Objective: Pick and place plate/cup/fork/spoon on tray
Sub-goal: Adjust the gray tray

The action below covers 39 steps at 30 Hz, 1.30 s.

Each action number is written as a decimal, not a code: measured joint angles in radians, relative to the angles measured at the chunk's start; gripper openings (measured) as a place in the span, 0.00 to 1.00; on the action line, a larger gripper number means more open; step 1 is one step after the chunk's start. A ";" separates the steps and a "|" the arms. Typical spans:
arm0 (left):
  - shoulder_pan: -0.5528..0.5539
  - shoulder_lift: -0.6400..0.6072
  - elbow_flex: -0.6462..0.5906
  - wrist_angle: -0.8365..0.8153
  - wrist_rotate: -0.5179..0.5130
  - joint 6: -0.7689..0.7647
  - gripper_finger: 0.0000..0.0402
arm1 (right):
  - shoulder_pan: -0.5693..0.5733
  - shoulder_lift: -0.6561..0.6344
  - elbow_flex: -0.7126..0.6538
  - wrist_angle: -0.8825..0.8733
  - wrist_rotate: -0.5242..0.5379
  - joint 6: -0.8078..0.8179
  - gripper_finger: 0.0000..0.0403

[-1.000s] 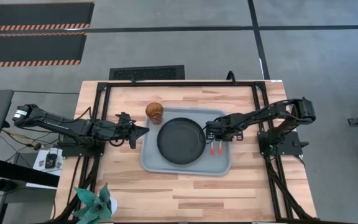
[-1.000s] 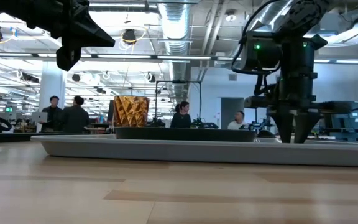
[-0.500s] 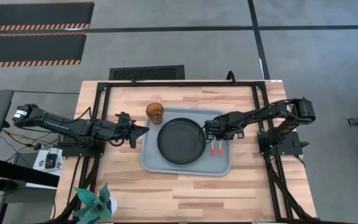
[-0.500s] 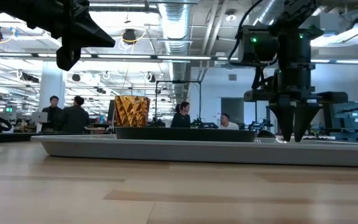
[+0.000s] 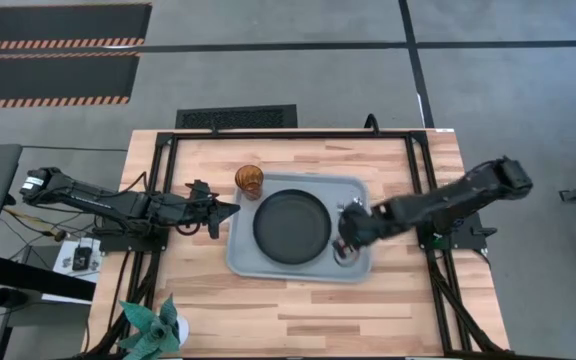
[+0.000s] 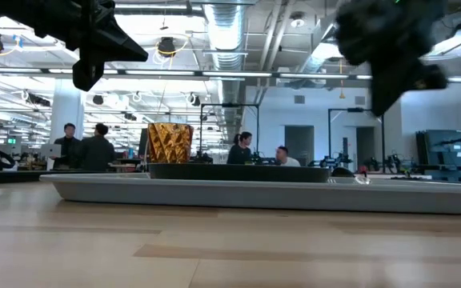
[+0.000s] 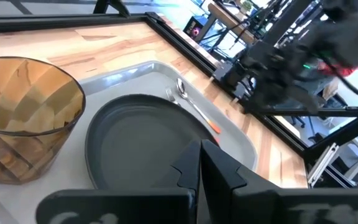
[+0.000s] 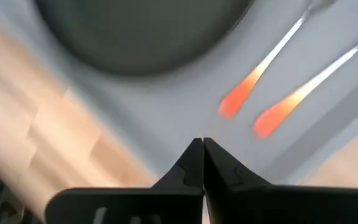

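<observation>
Frame centre: cup (image 5: 248, 180) stands on my tray (image 5: 298, 268); plate (image 5: 290, 226), fork (image 7: 188, 111) and spoon (image 7: 194, 107) aboard. My right gripper (image 5: 348, 232), jaws now together, has swung away; left gripper (image 5: 230, 210), jaws together.

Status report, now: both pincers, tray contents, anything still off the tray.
Left pincer shut, empty, beside the tray. Right pincer shut, empty, above the tray's near right corner. Plate, fork and spoon on tray. Cup on the tray.
</observation>
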 joint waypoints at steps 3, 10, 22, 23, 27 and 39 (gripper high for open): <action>0.000 0.000 0.000 -0.002 0.000 0.004 0.00 | 0.139 -0.015 0.000 0.011 0.006 0.071 0.04; 0.004 0.000 0.000 0.008 0.028 0.053 0.00 | 0.382 0.090 -0.001 0.077 -0.015 0.199 0.02; 0.055 0.000 0.000 0.006 0.108 0.038 0.00 | 0.372 0.282 -0.001 0.200 -0.099 0.257 0.02; 0.058 0.000 0.000 0.004 0.109 0.038 0.00 | 0.362 0.292 -0.001 0.201 -0.108 0.248 0.02; 0.067 0.000 0.000 0.004 0.115 0.038 0.00 | 0.331 0.312 -0.001 0.202 -0.127 0.236 0.02; 0.069 0.000 0.000 0.003 0.124 0.039 0.00 | 0.296 0.315 -0.001 0.169 -0.129 0.218 0.02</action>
